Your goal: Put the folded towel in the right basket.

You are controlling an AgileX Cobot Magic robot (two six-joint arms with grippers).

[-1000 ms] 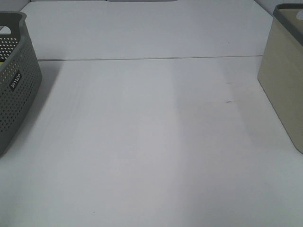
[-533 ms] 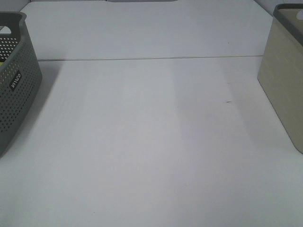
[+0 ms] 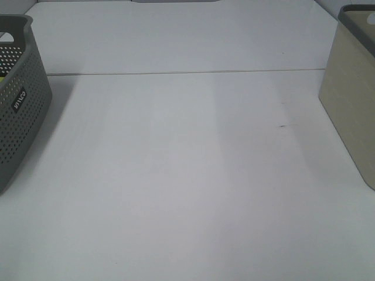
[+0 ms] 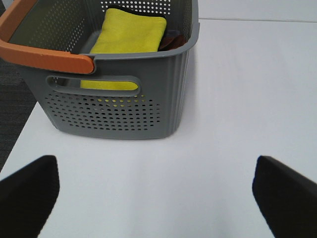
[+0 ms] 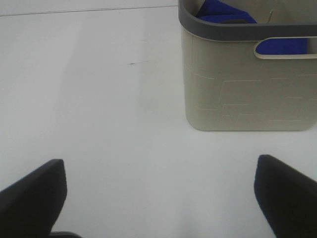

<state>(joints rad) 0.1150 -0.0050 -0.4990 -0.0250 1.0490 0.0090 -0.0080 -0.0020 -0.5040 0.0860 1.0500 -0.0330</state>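
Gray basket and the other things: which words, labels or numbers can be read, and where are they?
A small dark label on the gray basket carries pale lettering, too blurred to read with certainty.
The beige basket shows only embossed lines, no text.
Nothing else carries writing.

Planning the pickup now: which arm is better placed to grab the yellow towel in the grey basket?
Left. Its open gripper faces the grey basket holding the yellow towel. The right gripper faces the beige basket across the table.
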